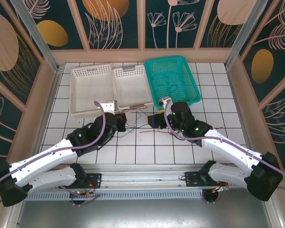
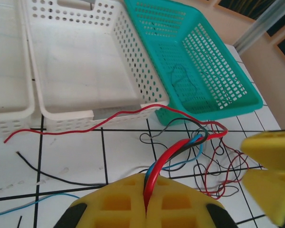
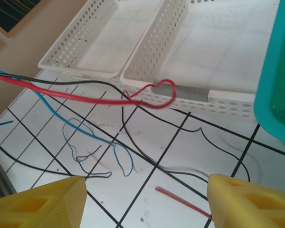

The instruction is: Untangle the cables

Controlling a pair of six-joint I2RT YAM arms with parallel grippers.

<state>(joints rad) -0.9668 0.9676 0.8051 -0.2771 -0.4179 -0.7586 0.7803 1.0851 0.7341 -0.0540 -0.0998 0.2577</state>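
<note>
My left gripper is shut on a bundle of red, blue and black cables, which rise from its yellow pads and run toward a loose tangle on the tiles. In the top view the left gripper and my right gripper face each other across the cables. The right gripper stands open, its yellow fingers wide apart above the tiles with nothing between them. Below it lie a red cable, a blue one, a black one and a short red piece.
Two white perforated baskets stand side by side behind the cables, and a teal basket is to their right with a thin dark wire inside. Wooden walls close in the tiled table.
</note>
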